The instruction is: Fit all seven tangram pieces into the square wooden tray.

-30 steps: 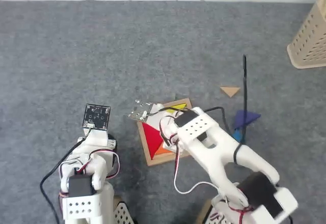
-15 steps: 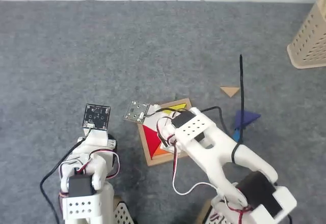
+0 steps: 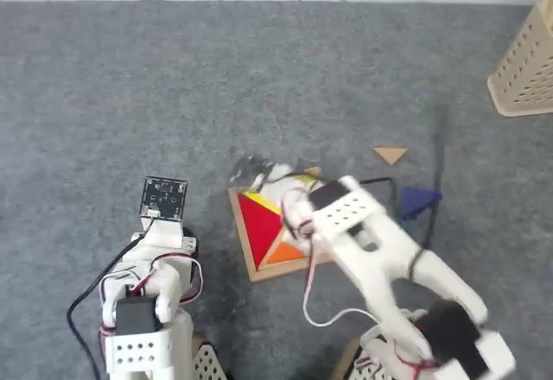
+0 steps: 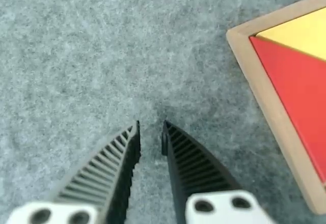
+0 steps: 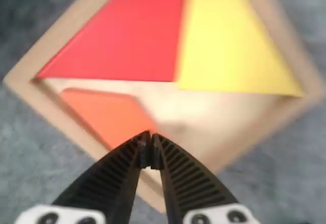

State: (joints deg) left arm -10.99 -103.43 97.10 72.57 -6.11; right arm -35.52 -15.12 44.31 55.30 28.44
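Directly over the tray, which holds a red triangle, a yellow triangle and an orange piece, hangs the right gripper, pressed together on nothing, while the left gripper sits slightly spread above carpet beside the tray's corner, and a tan triangle and blue piece lie outside.

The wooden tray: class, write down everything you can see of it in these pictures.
The wooden tray is a shallow square of pale wood with a raised rim, lying flat on the grey carpet. Inside it, a red triangle, a yellow triangle and an orange piece lie flat, and the rest of its floor is bare. The right end effector, shut, hangs above it by the orange piece.
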